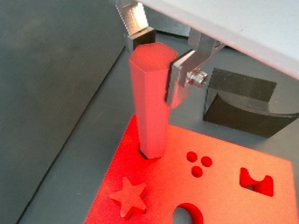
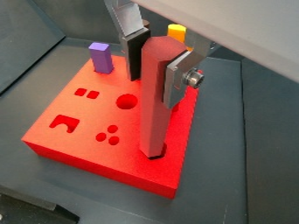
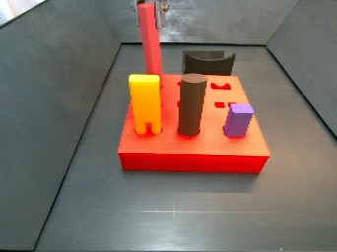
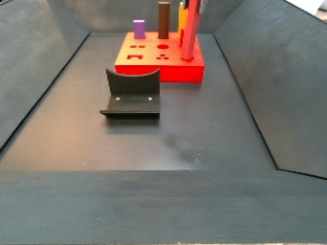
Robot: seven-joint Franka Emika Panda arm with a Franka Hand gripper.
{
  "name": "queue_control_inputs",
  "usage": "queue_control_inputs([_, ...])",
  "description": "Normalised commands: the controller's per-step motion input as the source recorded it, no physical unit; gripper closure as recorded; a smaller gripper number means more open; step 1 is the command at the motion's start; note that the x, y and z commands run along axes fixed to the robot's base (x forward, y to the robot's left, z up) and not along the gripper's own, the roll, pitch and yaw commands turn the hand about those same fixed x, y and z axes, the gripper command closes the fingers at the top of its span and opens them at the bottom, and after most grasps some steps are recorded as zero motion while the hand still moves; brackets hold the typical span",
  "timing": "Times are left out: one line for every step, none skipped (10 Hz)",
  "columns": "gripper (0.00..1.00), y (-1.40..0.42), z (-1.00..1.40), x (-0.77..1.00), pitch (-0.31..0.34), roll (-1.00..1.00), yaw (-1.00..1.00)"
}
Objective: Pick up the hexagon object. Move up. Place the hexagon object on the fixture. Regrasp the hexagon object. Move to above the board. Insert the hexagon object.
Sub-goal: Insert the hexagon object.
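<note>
In a wrist view, the pincer point(image 1: 160, 59) clamps the top of the upright red bar point(image 1: 149, 101), whose lower end meets the board point(image 1: 222, 188) near a corner. In a wrist view, the bar's tip point(image 2: 155, 150) appears partly sunk in its hole, though depth is hard to judge. In a side view, the bar point(image 3: 150, 41) rises behind the pegs; the fixture point(image 3: 207, 62) stands beyond. A straight, vertical push seems wisest.
</note>
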Motion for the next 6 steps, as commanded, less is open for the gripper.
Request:
queue_control_inputs([1.00, 0.00, -0.21, 0.00, 0.084, 0.05, 0.03])
queue_control_inputs([1.00, 0.00, -0.27, 0.00, 0.116, 0.06, 0.02])
queue_control_inputs([1.00, 0.02, -0.31, 0.01, 0.140, 0.06, 0.02])
queue_control_inputs([1.00, 0.14, -0.25, 0.00, 0.159, 0.07, 0.12])
queue_control_inputs([1.00, 0.19, -0.17, -0.08, 0.166, 0.09, 0.22])
queue_control_inputs([1.00, 0.08, -0.28, 0.11, 0.180, 0.10, 0.16])
